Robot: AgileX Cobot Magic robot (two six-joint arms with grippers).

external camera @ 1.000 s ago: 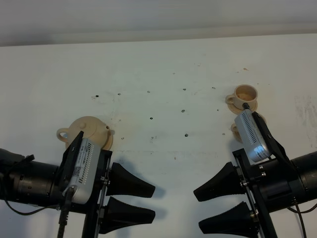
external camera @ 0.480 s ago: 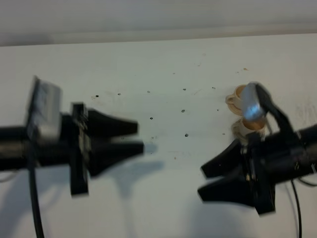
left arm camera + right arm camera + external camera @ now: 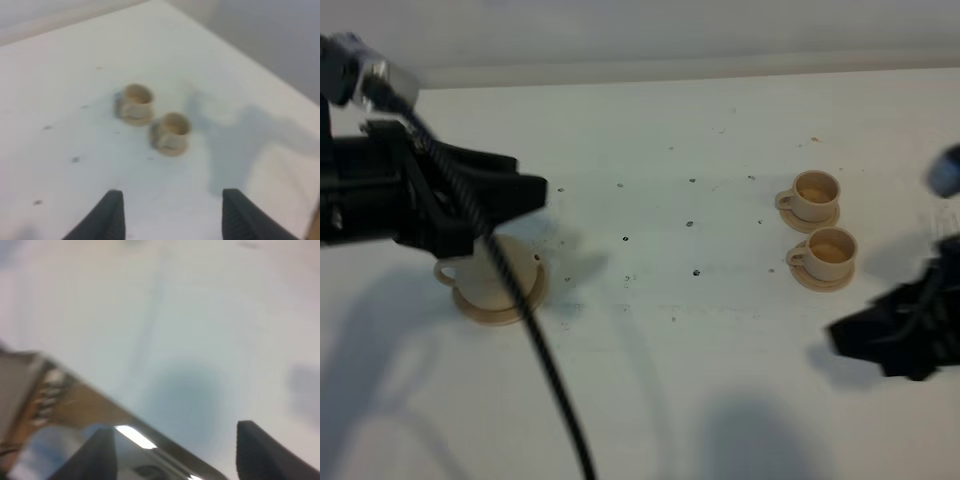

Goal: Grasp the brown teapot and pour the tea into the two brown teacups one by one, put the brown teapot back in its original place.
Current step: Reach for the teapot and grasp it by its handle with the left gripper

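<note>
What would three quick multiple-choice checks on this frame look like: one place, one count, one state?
1. Where is the teapot in the high view?
A. On the left, on its saucer
B. Between the two cups
C. At the far right edge

2. How many teacups are in view?
A. One
B. Two
C. Four

3. What state is the left gripper in?
A. Shut on the teapot
B. Shut on a cup
C. Open and empty

Key:
1 A, the teapot sits on its saucer at the left, partly hidden by the left arm.
2 B, two cups stand next to each other on the right.
3 C, the left wrist view shows the jaws apart with nothing between them.
</note>
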